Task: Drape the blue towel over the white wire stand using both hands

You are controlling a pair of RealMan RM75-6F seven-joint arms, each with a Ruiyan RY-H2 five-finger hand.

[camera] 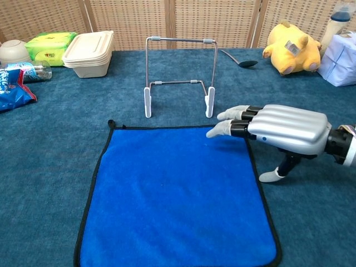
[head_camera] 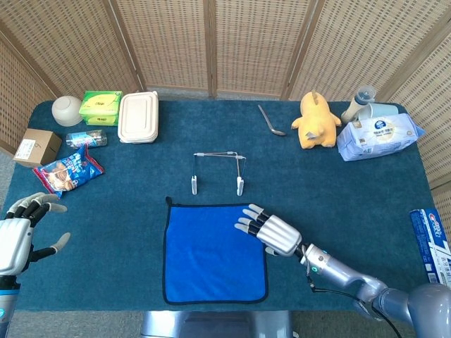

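We hold our right hand [camera: 278, 130], fingers spread and empty, over the blue towel [camera: 175, 194]'s far right corner, likely to pinch it. Our left hand [head_camera: 17, 236] waits spread and empty at the table [head_camera: 338, 190]'s left edge, with the white wire stand [camera: 179, 75] just beyond the towel.

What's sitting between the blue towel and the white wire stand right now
Nothing. In both the head and chest views, only a bare strip of the teal table cover separates the blue towel from the white wire stand. The right hand is low at the towel's far right corner.

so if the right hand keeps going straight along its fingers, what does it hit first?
Probably bare table past the blue towel, left of the white wire stand. The right hand points up-left over the towel's far right corner; it is low over the cloth.
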